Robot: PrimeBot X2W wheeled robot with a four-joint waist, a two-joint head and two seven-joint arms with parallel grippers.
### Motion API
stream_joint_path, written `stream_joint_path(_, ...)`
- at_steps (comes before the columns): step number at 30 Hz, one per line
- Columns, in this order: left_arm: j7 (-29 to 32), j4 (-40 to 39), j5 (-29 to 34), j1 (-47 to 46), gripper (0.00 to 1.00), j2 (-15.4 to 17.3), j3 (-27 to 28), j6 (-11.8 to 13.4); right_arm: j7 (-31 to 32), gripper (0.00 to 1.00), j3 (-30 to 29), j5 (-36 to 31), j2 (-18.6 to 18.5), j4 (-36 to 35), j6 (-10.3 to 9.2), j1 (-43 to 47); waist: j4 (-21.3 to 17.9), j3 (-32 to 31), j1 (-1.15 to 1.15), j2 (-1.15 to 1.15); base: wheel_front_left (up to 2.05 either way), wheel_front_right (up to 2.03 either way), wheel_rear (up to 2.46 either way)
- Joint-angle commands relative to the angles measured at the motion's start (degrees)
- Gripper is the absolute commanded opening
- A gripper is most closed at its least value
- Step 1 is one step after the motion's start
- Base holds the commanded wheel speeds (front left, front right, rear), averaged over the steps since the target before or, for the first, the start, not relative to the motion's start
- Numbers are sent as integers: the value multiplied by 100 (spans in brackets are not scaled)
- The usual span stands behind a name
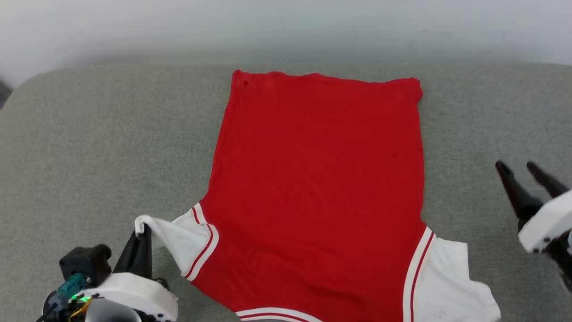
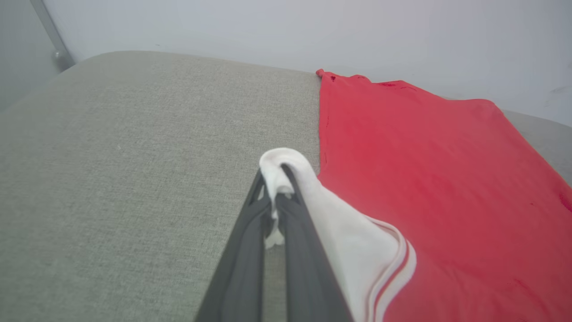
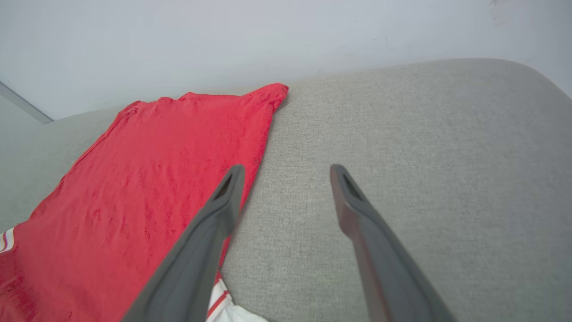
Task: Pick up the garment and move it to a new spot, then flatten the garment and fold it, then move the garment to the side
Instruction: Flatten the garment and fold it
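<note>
Left tool (image 1: pixel 143 230) pinches garment (image 1: pixel 313 179) sleeve (right tool (image 1: pixel 516 166) spread).

One garment (image 1: pixel 317 179) counted, bearing two white sleeves (image 1: pixel 187 241). Two grippers counted: left gripper (image 1: pixel 142 231), right gripper (image 1: pixel 516 166), two dark fingers (image 3: pixel 201 250) apiece. One grey worktop (image 1: pixel 89 156).

Left pincer (image 1: pixel 144 229) low at left, clamped on the garment (image 1: pixel 313 179) — right pincer (image 1: pixel 516 166) at right, fingers wide apart
</note>
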Motion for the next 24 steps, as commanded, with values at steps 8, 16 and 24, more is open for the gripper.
stream_joint_path(8, -130, -270, 356, -842, 0, -297, -346, -101, 598, 100, -144, 263, -479, 1478, -2, -2123, 590, 1047, 0, 0, 0, 0, 0)
stream_joint_path(16, -309, -335, 629, -1491, 0, -513, -616, -305, 2077, 100, -104, 17, -710, 2825, -2, -4060, 1101, 1867, 0, 0, 0, 0, 0)
stream_joint_path(24, -492, -263, 724, -1947, 0, -774, -800, -518, 2802, 100, -232, -592, -688, 3525, -2, -5094, 1577, 2425, 0, 0, 0, 0, 0)
